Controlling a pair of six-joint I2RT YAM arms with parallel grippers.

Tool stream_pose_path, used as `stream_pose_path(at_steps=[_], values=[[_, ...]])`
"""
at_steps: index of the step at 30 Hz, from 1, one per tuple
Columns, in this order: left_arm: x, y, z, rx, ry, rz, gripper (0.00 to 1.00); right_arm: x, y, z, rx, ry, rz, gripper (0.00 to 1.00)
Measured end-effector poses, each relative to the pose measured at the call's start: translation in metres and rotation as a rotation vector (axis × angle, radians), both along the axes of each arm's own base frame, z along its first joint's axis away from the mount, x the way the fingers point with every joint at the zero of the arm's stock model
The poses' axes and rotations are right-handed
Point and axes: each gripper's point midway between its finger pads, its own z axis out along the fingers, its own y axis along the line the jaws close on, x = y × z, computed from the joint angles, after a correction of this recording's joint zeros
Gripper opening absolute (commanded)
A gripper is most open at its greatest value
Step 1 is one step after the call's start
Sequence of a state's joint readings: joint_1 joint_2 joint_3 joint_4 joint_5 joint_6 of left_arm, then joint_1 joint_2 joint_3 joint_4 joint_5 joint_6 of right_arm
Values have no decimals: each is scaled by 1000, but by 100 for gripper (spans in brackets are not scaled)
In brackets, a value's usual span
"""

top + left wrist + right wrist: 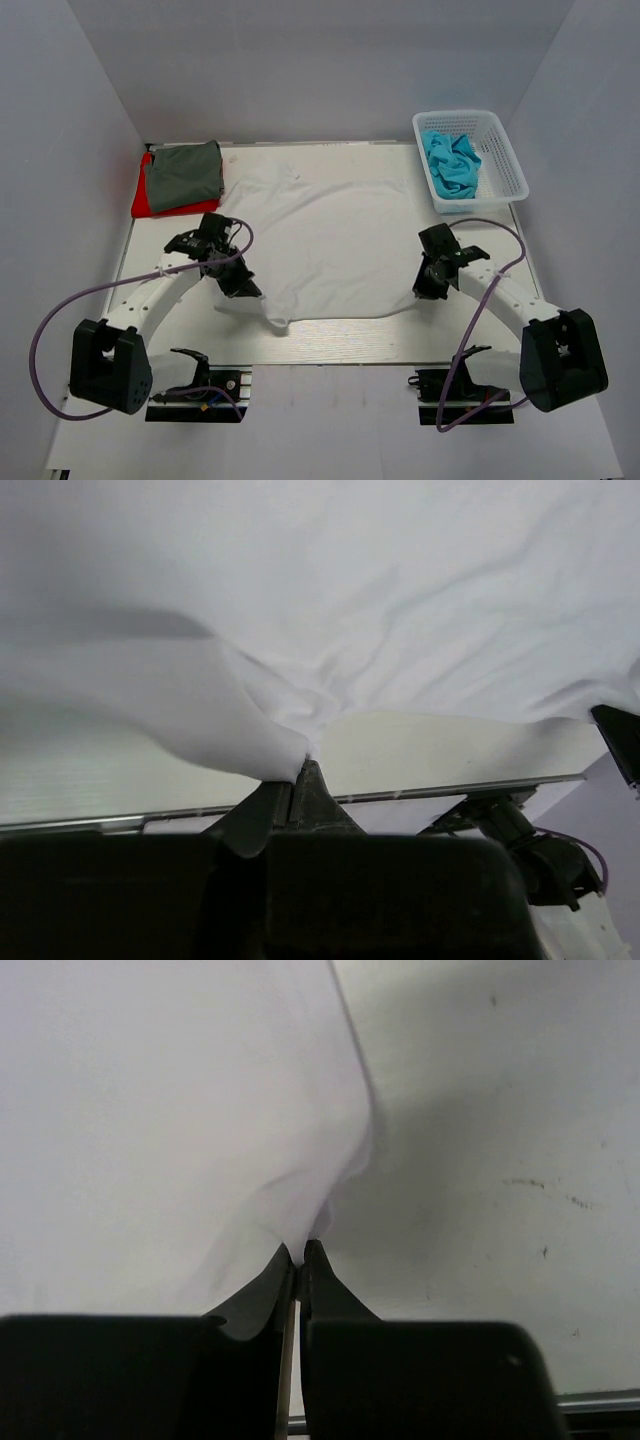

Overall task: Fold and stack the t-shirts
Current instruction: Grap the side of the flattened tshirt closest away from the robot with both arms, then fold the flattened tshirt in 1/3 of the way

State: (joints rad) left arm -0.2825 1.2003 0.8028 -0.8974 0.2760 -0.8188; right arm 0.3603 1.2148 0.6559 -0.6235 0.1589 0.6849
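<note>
White t-shirt (330,240) is spread flat at the centre of the table (330,350), with what looks like the hem toward 6 o'clock.

Left gripper (243,287) is clamped on the shirt's near edge, in from the 7 o'clock corner. Right gripper (428,288) is clamped on its edge at 4 o'clock. Both wrist views show the jaws closed with a nip of white cloth at the tips. I can't tell whether each pinch holds one layer or two.

This reads as the start of a fold toward 12 o'clock. To do it well:
- Lift both sides together at equal height and keep the cloth taut between the grippers.
- Cloth is bunched just beside the left gripper at 6 o'clock. Pull that out before laying down, or the crease gets folded in.
- Land the edge square.

The stack sits at the table's 10 o'clock, dark grey shirt (185,172) on red shirt (141,203). Turquoise shirts (452,165) are in the basket (505,150) at 1 o'clock.
</note>
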Motion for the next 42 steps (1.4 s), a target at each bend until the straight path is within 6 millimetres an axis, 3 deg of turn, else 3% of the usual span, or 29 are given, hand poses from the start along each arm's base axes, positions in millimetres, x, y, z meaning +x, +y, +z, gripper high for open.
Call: stream_pose_path(at_steps=[7, 18, 23, 27, 33, 34, 35, 36, 37, 38, 39, 40, 42], values=[[54, -11, 26, -10, -98, -11, 0, 43, 13, 31, 10, -86, 26, 0], [133, 5, 46, 120, -216, 98, 0, 93, 16, 63, 25, -205, -7, 0], [155, 13, 49, 160, -248, 133, 0, 120, 13, 80, 11, -264, -22, 0], [172, 18, 50, 184, -276, 158, 0, 134, 11, 82, 8, -278, -36, 0], [201, 24, 41, 224, -291, 184, 0, 150, 5, 62, -14, -236, -65, 0], [207, 25, 39, 236, -293, 189, 8, 152, 5, 57, -16, -226, -68, 0], [213, 26, 38, 247, -300, 191, 24, 155, 5, 52, -19, -215, -70, 1], [221, 26, 37, 254, -313, 189, 65, 158, 4, 48, -21, -207, -74, 8], [228, 27, 37, 262, -330, 181, 81, 160, 4, 45, -22, -199, -77, 19], [235, 27, 37, 270, -346, 178, 90, 163, 5, 42, -20, -192, -80, 43], [241, 28, 37, 280, -358, 173, 100, 166, 6, 41, -12, -190, -81, 51], [248, 28, 37, 292, -365, 170, 100, 170, 8, 42, -6, -193, -81, 59], [264, 30, 40, 315, -385, 172, 100, 176, 12, 46, 12, -211, -76, 88]])
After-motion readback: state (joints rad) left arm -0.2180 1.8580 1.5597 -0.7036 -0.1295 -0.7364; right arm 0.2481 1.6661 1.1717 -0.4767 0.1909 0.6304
